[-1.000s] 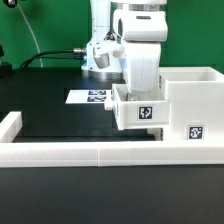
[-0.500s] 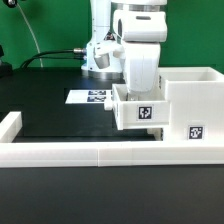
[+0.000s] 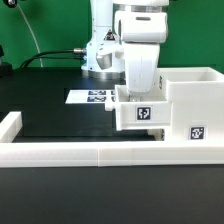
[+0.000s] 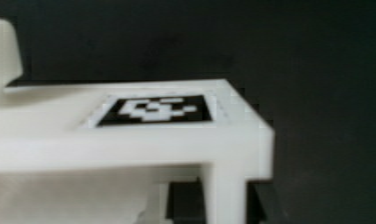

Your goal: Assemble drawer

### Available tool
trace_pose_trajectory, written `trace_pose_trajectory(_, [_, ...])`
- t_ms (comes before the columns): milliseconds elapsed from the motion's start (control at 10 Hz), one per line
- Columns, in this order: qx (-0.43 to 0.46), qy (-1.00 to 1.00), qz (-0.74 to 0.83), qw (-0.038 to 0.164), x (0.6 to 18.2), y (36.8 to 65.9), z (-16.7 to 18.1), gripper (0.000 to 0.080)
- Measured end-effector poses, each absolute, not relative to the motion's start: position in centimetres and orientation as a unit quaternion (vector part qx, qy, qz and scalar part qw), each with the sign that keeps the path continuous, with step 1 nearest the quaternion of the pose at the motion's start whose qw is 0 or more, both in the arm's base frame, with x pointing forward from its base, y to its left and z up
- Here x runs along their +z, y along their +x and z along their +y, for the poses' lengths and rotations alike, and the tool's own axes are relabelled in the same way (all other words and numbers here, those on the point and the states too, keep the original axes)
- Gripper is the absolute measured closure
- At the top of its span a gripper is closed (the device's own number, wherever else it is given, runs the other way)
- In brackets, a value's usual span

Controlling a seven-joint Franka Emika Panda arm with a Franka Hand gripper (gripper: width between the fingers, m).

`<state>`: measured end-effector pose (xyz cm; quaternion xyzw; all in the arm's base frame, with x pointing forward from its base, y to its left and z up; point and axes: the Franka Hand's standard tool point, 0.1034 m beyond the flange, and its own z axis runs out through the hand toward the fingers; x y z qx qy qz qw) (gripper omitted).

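Note:
My gripper (image 3: pixel 140 92) hangs from the white arm and is shut on the wall of a small white open-top tray (image 3: pixel 128 118) with a black-and-white tag on its front. The tray sits low over the black table, against the left side of the tall white housing (image 3: pixel 190 95), which has its own tag. In the wrist view the gripper (image 4: pixel 229 205) has its two black fingers (image 4: pixel 195 205) on either side of the thin tray wall, and the tagged tray face (image 4: pixel 123 145) fills the left and lower part of the view. I see no second tray.
The long low white border wall (image 3: pixel 70 152) runs along the front and turns up at the exterior view's left (image 3: pixel 12 125). The marker board (image 3: pixel 90 97) lies flat behind the tray. The robot base (image 3: pixel 100 55) and a black cable stand at the back.
The tray in my gripper has shifted slightly, and the housing with it. The grip is unchanged.

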<state>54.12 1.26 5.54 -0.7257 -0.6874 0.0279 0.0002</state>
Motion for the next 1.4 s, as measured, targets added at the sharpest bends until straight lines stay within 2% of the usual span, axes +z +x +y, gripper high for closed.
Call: trace_pose_trajectory(1400, [0.025,-0.734,-0.679,-0.003,5.48,54.19,1.38,0.0757])
